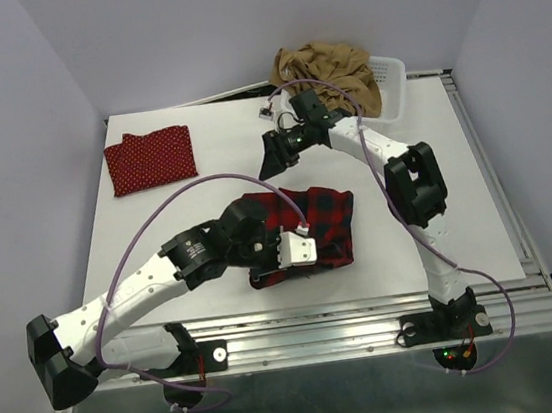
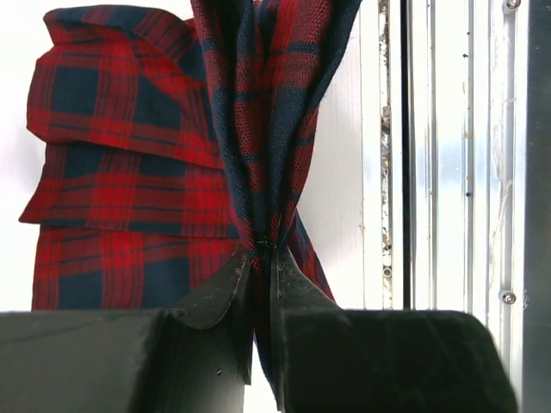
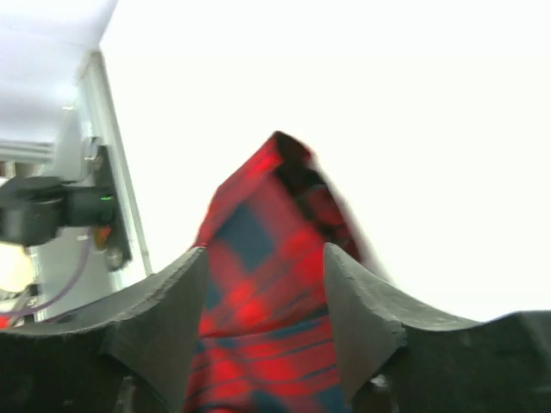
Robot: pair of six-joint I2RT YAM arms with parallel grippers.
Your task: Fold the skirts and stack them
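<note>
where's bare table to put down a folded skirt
Bare table right of the right arm, below the basket; also between the dotted skirt and the left arm. Crowded in the middle, around the plaid skirt.

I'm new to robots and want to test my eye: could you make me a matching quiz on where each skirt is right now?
Things:
1. dotted red skirt
2. plaid skirt
3. tan skirt

States:
A. heaped in the white basket
B. pinched by the left gripper
C. folded flat, far left of the table

Pairs: 1-C, 2-B, 3-A.
</note>
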